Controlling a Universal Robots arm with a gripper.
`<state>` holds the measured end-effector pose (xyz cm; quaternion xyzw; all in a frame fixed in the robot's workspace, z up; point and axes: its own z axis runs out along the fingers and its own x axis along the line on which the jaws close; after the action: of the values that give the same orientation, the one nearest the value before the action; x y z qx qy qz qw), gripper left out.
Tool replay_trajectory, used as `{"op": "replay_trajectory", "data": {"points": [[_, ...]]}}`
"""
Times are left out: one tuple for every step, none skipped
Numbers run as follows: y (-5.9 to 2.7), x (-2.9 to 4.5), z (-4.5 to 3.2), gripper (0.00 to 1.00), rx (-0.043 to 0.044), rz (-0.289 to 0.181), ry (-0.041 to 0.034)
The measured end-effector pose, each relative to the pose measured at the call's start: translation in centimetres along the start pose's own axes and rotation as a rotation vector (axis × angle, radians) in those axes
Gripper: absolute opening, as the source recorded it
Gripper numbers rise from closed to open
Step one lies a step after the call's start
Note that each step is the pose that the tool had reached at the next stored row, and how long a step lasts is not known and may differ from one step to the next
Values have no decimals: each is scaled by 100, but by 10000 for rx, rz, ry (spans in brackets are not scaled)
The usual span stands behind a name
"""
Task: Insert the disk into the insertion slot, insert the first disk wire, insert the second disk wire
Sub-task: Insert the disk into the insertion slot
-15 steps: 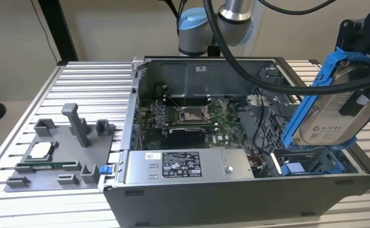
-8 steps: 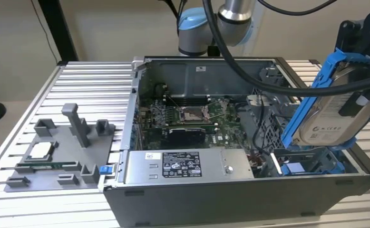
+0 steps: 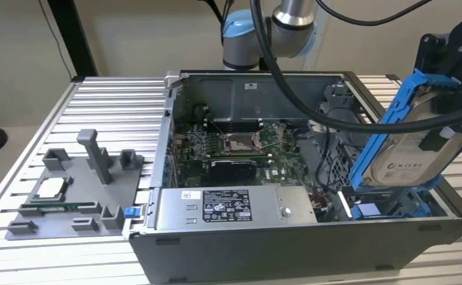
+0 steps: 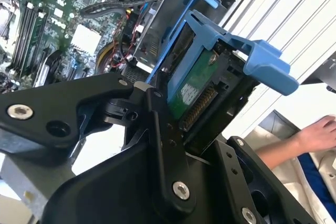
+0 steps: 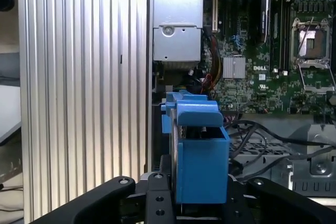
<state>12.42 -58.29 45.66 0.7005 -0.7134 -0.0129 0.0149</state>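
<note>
My gripper [image 3: 446,98] is shut on the disk [image 3: 409,151], a silver-grey drive with a white label in a bright blue carrier frame [image 3: 389,119]. I hold it tilted above the open computer case, at the exterior view's right. Its lower end hangs just over the insertion slot [image 3: 385,206], a grey metal bay with blue fittings in the case's front corner. In the second wrist view the disk's green board and connector [image 4: 197,87] show between my black fingers [image 4: 163,129]. In the first wrist view the blue carrier [image 5: 199,156] stands up from my gripper [image 5: 194,200], above the case.
The case holds a motherboard [image 3: 239,148] and a grey labelled power supply box [image 3: 223,208]. Loose cables [image 5: 273,140] lie near the bay. A grey fixture tray [image 3: 72,190] sits on the slatted table [image 3: 112,101]. A person's hand [image 4: 320,132] rests beyond the table edge.
</note>
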Motion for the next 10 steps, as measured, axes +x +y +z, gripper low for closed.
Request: {"op": "replay_trajectory", "data": {"points": [[-3,0,16,0,0,-1,-10],[-5,0,30,0,0,-1,-28],[-7,0,42,0,-1,-1,-50],[-10,0,56,0,-1,-2,-76],[-15,-1,68,0,-1,-6,-110],[-18,-1,79,0,-2,-5,-143],[-22,-1,90,0,-3,-7,-172],[-29,-1,100,0,-3,-8,-195],[-35,-1,110,0,-3,-9,-209],[-37,-1,115,0,-4,-8,-209]]}}
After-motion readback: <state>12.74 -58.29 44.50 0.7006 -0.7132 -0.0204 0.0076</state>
